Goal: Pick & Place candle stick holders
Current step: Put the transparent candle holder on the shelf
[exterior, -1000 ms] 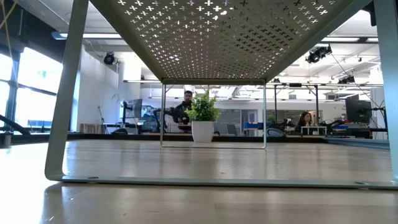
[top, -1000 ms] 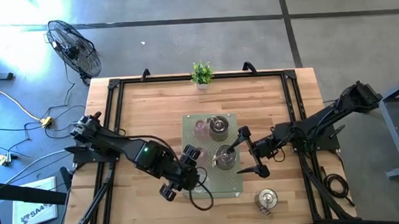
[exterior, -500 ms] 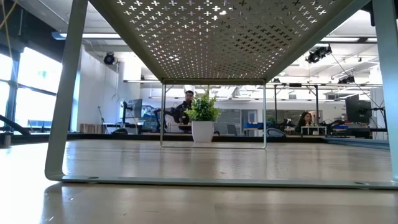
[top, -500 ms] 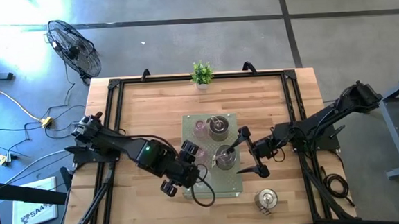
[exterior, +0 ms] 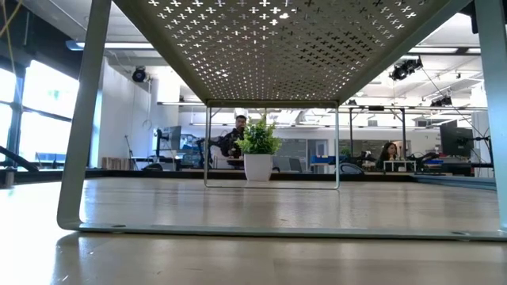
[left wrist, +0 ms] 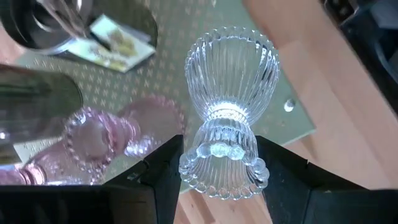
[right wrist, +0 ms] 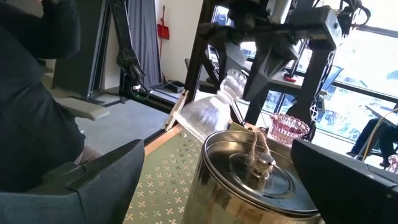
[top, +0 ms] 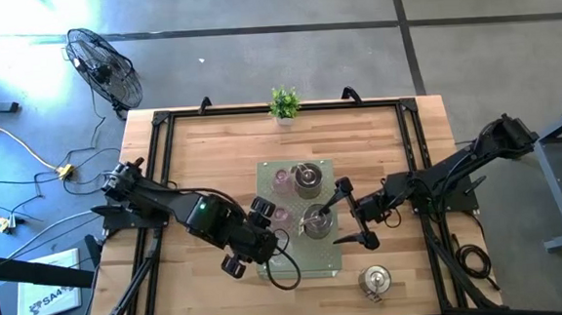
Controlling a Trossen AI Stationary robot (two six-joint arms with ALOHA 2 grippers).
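Overhead, a pale wood tabletop (top: 212,152) with a black frame sits on a grey concrete floor (top: 284,50). A fan (top: 106,68) lies on the floor at upper left of the frame, with yellow cables (top: 7,145) running along the left edge. A small plant (top: 284,103) in a white pot stands at the tabletop's top-centre edge. At centre, a green perforated stand (top: 324,257) carries the holders.

The low view looks under that stand toward an open workshop with windows on the left, desks and monitors, and two people seated far behind.

Writing: a white sheet (top: 47,297) on the floor at lower left reads partly "SA4"; the rest is too small. A yellow label in the left wrist view is not legible.

Count in the high view: on the stand, one pink holder (top: 281,180) and one metal tin (top: 307,179) in the upper part, one more pink holder (top: 283,217) and one metal tin (top: 316,220) mid-stand; one metal tin (top: 374,281) on the bare wood at lower right.

Left claw (top: 262,214), at the stand's left edge, grips one clear ribbed holder (left wrist: 227,112) by its base, lifted above the stand. Right claw (top: 352,217) spread wide, empty, around the mid-stand tin from the right.
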